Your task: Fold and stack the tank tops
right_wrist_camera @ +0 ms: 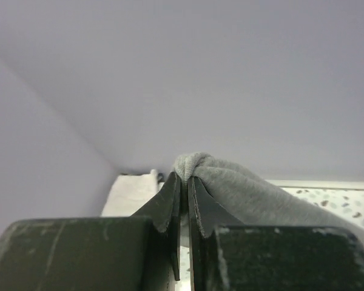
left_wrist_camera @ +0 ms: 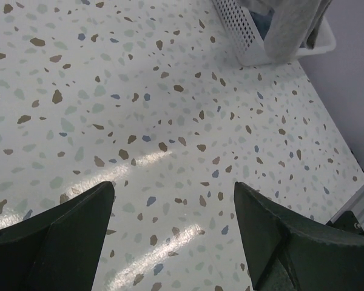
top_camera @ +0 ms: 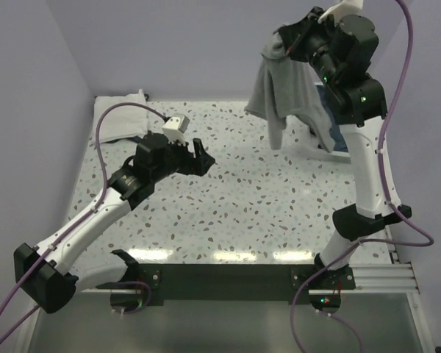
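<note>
Top external: speckled terrazzo table (top_camera: pixel 242 209), lilac walls (top_camera: pixel 169 44); left tool (top_camera: pixel 203 153) wide, empty; right tool (top_camera: pixel 285 40) pinching grey tank top (top_camera: pixel 287 95).

Soft, even light from above; little shadow.
The speckled table (top_camera: pixel 242 198) carries white glare streaks near its front edge, seen also in the left wrist view between the dark fingers (left_wrist_camera: pixel 60 236), which are blurred. In the right wrist view the near fingers (right_wrist_camera: pixel 164 206) are out of focus; the grey tank top (right_wrist_camera: pixel 230 182) is sharper.

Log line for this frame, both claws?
left claw: open, over table | right claw: shut on grey top, held high, lower end at basket
</note>
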Robot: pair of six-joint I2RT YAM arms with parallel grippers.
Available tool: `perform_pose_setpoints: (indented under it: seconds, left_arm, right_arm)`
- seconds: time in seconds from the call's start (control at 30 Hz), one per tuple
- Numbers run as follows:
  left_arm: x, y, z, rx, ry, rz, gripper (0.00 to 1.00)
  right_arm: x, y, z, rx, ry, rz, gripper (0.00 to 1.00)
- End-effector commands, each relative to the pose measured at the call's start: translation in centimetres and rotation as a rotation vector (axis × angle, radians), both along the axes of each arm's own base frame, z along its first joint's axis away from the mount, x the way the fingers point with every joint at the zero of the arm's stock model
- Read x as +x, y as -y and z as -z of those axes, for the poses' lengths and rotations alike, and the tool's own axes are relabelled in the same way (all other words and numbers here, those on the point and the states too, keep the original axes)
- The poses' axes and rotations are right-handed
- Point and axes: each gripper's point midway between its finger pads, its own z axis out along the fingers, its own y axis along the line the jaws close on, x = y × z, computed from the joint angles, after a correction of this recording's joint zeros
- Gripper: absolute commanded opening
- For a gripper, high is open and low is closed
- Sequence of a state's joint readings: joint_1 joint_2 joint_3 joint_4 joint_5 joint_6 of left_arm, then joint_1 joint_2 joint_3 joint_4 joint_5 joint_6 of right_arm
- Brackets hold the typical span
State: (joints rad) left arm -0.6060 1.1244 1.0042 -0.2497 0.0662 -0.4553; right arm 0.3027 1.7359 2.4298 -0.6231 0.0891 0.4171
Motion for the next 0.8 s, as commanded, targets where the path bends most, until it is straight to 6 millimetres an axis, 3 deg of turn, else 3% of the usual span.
perform_pose_setpoints:
  seconds: [0.0,0.13,0.2,0.23,0.33,0.37,0.43,0.47,0.5,0.53,0.57,0.6,0.63,0.67,0.77]
  left_arm:
    - [0.7,-0.9,-3.3,-0.065,0.068,-0.045,0.85]
    - [0.7,-1.9,-3.2,-0.076,0.067,-0.083,0.84]
    - [1.1,-2.9,-2.6,-0.072,0.053,-0.124,0.84]
    - [1.1,-3.3,-2.7,-0.075,0.059,-0.141,0.84]
    - [1.6,-4.5,-1.7,-0.076,0.045,-0.200,0.83]
    - [1.7,-4.6,-1.1,-0.082,0.035,-0.208,0.83]
    - [2.1,-4.7,-0.1,-0.081,0.013,-0.221,0.83]
    - [2.2,-4.6,0.5,-0.086,-0.005,-0.228,0.83]
    - [2.5,-4.4,1.5,-0.078,-0.027,-0.231,0.82]
    - [2.7,-4.2,2.5,-0.081,-0.040,-0.232,0.82]
    - [2.7,-4.0,3.2,-0.090,-0.064,-0.229,0.81]
    - [3.0,-3.8,4.3,-0.081,-0.087,-0.231,0.79]
    - [3.1,-3.7,4.9,-0.079,-0.099,-0.236,0.77]
    - [3.2,-3.8,5.9,-0.088,-0.116,-0.256,0.77]
    - [3.7,-4.5,8.1,-0.101,-0.158,-0.321,0.77]
  right_arm:
    - [-4.6,-3.4,-5.2,0.047,0.146,-0.129,0.00]
    - [-4.7,-5.9,-3.1,0.072,0.104,-0.198,0.00]
    - [-4.7,-6.3,-0.2,0.066,0.042,-0.209,0.00]
    - [-3.8,-6.3,2.8,0.055,-0.011,-0.188,0.00]
    - [-3.7,-5.1,6.6,0.031,-0.085,-0.125,0.00]
    - [-2.7,-4.3,10.3,0.002,-0.161,-0.084,0.00]
    - [-1.5,-3.8,14.6,0.009,-0.253,-0.074,0.01]
    - [-0.5,-2.9,18.9,0.003,-0.346,-0.082,0.04]
    - [0.3,-2.3,21.1,0.029,-0.395,-0.068,0.04]
    - [1.6,-1.5,25.8,0.020,-0.495,-0.036,0.00]
    - [2.4,-0.1,27.8,0.034,-0.539,-0.019,0.00]
    - [2.8,0.0,29.4,0.045,-0.572,-0.035,0.00]
    - [3.5,0.4,32.2,0.038,-0.636,-0.024,0.00]
    - [3.6,0.8,33.3,0.035,-0.660,-0.013,0.00]
    - [4.0,-0.4,36.0,0.014,-0.732,-0.067,0.05]
